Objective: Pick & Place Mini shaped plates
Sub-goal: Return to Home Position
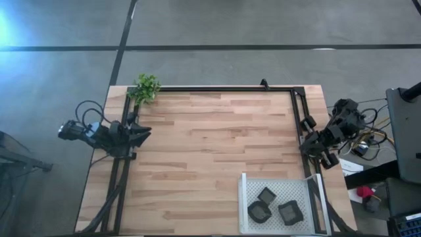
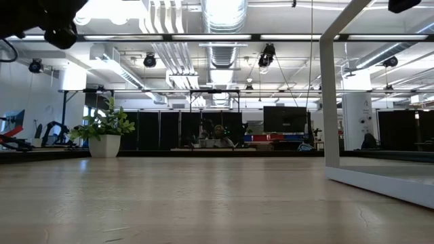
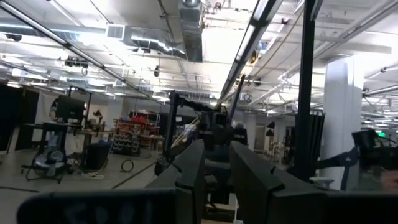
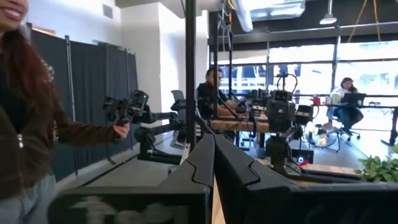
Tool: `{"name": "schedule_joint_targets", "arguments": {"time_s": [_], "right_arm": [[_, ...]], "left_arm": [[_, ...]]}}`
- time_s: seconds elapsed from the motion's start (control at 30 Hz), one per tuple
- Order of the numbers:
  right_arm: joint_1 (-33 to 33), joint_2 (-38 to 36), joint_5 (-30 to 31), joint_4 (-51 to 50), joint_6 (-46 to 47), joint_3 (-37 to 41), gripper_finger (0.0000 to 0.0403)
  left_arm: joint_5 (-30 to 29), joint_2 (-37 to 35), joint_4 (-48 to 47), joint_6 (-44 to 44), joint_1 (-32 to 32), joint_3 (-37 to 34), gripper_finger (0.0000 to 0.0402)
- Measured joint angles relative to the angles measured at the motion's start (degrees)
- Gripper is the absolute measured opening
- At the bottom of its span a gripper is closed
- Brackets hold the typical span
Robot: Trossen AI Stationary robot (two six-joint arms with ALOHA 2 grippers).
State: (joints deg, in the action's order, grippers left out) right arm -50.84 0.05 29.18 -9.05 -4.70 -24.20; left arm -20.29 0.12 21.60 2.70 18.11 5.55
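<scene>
Black fingers of the right gripper (image 4: 214,140) lie pressed together, with nothing between them. We note it just beyond the far right corner of the white tray (image 1: 276,178), at the edge of the wooden table (image 1: 210,145). Its arm is folded outward from there.

The left gripper (image 1: 143,133) has its fingers narrowly apart and empty. It sits well apart from the tray, across the table to the tray's far left, with its arm drawn back off that edge.

The mini plates (image 1: 266,195) all sit inside the tray in three dark piles. One is toward the tray's far side and two are side by side nearer its front. We cannot tell the count per pile.

A green plant (image 1: 146,87) stands well apart from the tray, at the corner diagonally opposite.
</scene>
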Motion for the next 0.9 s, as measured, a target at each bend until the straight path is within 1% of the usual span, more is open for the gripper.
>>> {"name": "schedule_joint_targets", "arguments": {"time_s": [0.13,0.3,0.47,0.57,0.73,0.9], "right_arm": [[0.0,0.0,0.7,2.8,0.0,3.1,0.0008],[0.0,0.0,1.0,8.8,-1.2,7.7,0.0008],[0.0,-0.1,1.0,15.3,-1.7,12.4,0.0008],[0.0,-0.1,1.0,18.4,-1.7,14.8,0.0008],[0.0,-0.1,1.3,20.4,-1.9,17.4,0.0008],[0.0,-0.1,4.9,20.5,-1.5,19.3,0.0008]], "left_arm": [[-0.4,0.0,0.9,-0.4,0.0,-2.5,0.0073],[-0.7,0.0,1.3,-2.4,0.0,-4.8,0.0073],[-0.7,0.0,-0.2,-2.8,0.0,-5.0,0.0073],[-0.7,0.0,-0.4,-1.1,0.0,-5.0,0.0073],[-2.2,0.0,-3.8,-1.1,0.0,-5.1,0.0073],[-2.7,0.0,-7.0,-3.7,0.0,-5.1,0.0073]]}}
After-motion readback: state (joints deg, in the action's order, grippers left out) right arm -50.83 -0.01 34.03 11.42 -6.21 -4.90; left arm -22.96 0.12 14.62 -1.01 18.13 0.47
